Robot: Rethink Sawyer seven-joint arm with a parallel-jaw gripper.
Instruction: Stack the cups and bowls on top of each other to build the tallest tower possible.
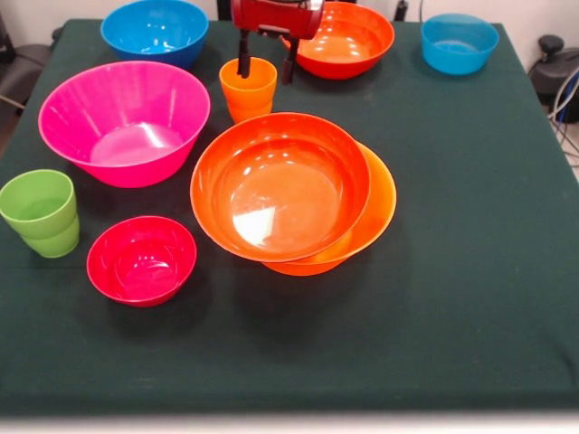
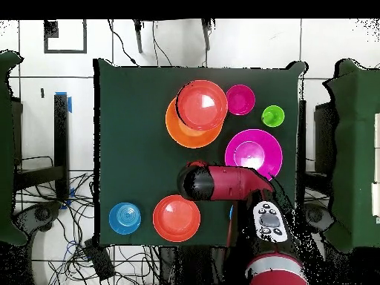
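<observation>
Now the tower (image 1: 289, 194) is sitting near the middle of the bench (image 1: 470, 298): a glossy red-orange bowl (image 1: 279, 185) is resting tilted and off-centre in the widest orange bowl (image 1: 375, 217), whose rim is showing as a crescent on the right and near side. Just beyond it, the orange cup (image 1: 248, 89) is standing upright, and the tool (image 1: 266, 63) is straddling its right rim, one dark finger (image 1: 243, 54) dipping over the cup's mouth and the other hanging just right of it. The jaws are standing apart, not pressing on the cup wall.

Left of the tower the wide pink bowl (image 1: 124, 122) is lying close to it, with a small crimson bowl (image 1: 141, 259) nearer the camera and a light green cup (image 1: 39, 212) close to the left edge. Along the far edge a blue bowl (image 1: 155, 31) is sitting on the left, a second red-orange bowl (image 1: 345, 38) right behind the tool, and a smaller blue bowl (image 1: 459, 42) near the far right corner.

Open cloth is lying across the whole right side and the near strip of the bench. In the overhead view the red arm (image 2: 223, 183) is reaching across from the base side and hiding the orange cup.
</observation>
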